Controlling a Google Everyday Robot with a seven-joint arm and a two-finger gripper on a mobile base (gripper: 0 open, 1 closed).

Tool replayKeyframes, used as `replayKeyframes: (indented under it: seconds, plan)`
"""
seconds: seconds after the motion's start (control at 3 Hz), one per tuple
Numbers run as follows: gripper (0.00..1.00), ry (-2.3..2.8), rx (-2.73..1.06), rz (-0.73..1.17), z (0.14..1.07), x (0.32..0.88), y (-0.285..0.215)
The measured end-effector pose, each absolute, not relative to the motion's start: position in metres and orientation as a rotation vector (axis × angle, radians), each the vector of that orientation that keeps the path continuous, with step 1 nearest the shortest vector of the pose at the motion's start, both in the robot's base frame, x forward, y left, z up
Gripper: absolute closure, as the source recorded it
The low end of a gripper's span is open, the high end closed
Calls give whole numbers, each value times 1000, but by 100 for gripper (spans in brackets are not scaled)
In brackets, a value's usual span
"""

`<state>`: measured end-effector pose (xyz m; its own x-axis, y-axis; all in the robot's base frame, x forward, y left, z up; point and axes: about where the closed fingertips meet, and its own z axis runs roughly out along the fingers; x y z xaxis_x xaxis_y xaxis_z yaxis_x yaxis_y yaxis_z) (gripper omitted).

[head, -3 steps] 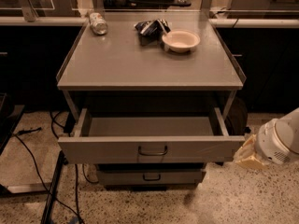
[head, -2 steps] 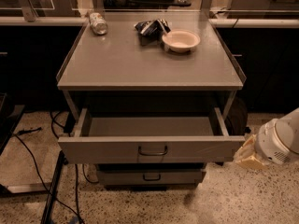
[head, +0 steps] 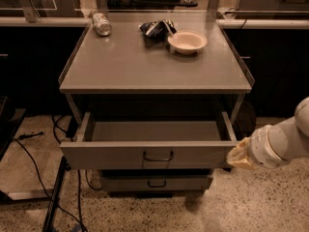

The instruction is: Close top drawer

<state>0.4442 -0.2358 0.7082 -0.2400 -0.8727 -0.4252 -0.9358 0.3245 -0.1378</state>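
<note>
Camera view looks down on a grey desk whose top drawer stands pulled well out beneath the front edge, its shallow tray open to view and its loop handle centred on the wide front. The claw sits at the right end of that front, below the desk's front right corner, touching or just beside the drawer's corner; whether it is released or clenched cannot be told. Its white arm reaches in from the right. A can lies near the back left corner, a pale bowl near the back edge.
</note>
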Motion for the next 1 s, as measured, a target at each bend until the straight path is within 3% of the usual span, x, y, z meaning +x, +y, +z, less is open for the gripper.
replayKeyframes:
  seconds: [1.0]
  plan:
    - [100, 2030, -1609, 230, 670, 471, -205]
